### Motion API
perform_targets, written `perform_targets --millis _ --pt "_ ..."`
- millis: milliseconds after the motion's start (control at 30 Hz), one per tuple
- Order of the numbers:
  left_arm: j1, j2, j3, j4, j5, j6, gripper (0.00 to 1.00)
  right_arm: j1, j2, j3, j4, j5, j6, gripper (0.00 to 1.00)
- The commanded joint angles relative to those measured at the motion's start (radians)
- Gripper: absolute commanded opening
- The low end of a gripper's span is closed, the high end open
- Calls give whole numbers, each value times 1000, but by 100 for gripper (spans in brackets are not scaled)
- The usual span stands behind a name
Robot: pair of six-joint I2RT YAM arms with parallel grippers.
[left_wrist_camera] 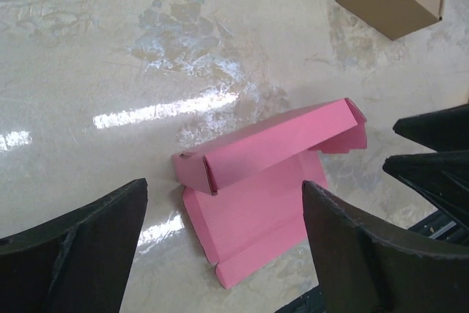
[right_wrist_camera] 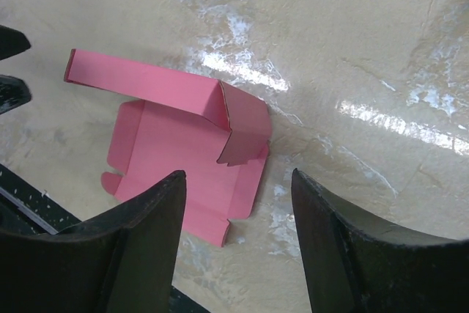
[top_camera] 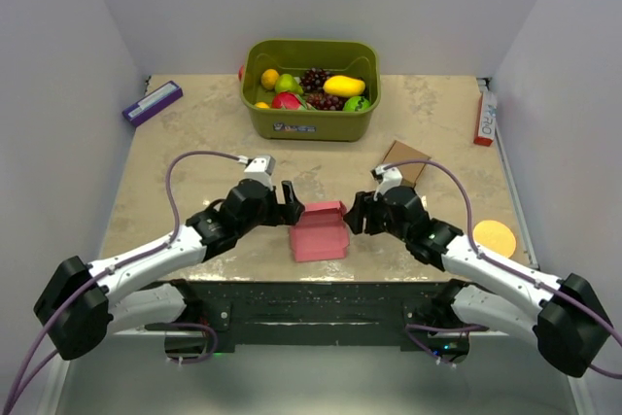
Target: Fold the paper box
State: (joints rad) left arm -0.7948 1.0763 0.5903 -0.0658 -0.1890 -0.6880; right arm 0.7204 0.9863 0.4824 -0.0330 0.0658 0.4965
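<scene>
Both pincers are spread wide and hold nothing: my left gripper (top_camera: 291, 203) sits just left of the paper box (top_camera: 319, 234) and my right gripper (top_camera: 356, 213) just right of it. The box lies on the table (top_camera: 194, 133) near the front edge. I judge it to be light, thin card that will likely skid on the glossy top and crease easily, so I'd pinch the raised long wall. It's pink and half-formed: base flat, end tabs bent.
</scene>
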Motion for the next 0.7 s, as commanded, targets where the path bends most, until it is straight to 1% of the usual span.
perform_targets --millis 0,33,67,167,267,433,667 --pt "43 34 -37 116 63 -28 87 11 -6 10 -22 116 36 59" --pt "49 39 -43 141 72 -30 86 11 -6 10 -39 173 51 56" --pt "52 51 -44 146 72 -31 84 11 -9 13 -62 207 66 55" --pt "65 69 -55 172 80 -27 81 10 -28 2 -79 236 97 52" --pt "75 85 -61 201 102 -28 78 10 -6 -5 -51 215 100 51" --pt "86 100 -70 236 121 -25 76 11 109 24 7 163 36 51" --pt "92 132 -99 302 158 -31 73 11 169 33 77 117 -12 52"
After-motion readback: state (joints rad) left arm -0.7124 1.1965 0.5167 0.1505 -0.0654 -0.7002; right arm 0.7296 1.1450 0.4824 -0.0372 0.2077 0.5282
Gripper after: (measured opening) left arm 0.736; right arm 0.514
